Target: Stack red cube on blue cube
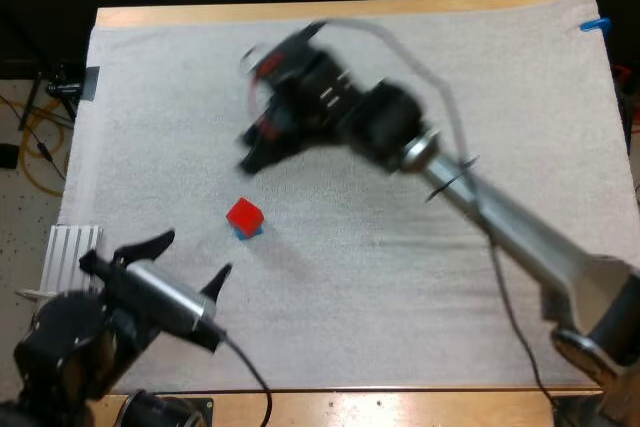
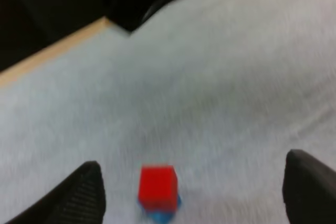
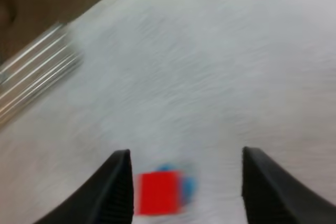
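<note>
The red cube point(image 1: 244, 215) sits on top of the blue cube point(image 1: 251, 230), left of the mat's middle; only a sliver of blue shows beneath it. My right gripper point(image 1: 252, 152) hangs above and behind the stack, open, holding nothing. In the right wrist view the red cube point(image 3: 158, 192) lies between the spread fingers point(image 3: 116, 187), with the blue cube point(image 3: 187, 184) peeking out at its side. My left gripper point(image 1: 196, 259) is open near the mat's front left, short of the stack. In the left wrist view the red cube point(image 2: 157, 187) rests on the blue cube point(image 2: 164, 215).
A white slatted object point(image 1: 70, 255) lies off the mat's left edge beside my left arm. The white mat point(image 1: 420, 277) stretches bare to the right and front of the stack. The right arm point(image 1: 500, 227) crosses diagonally from the lower right.
</note>
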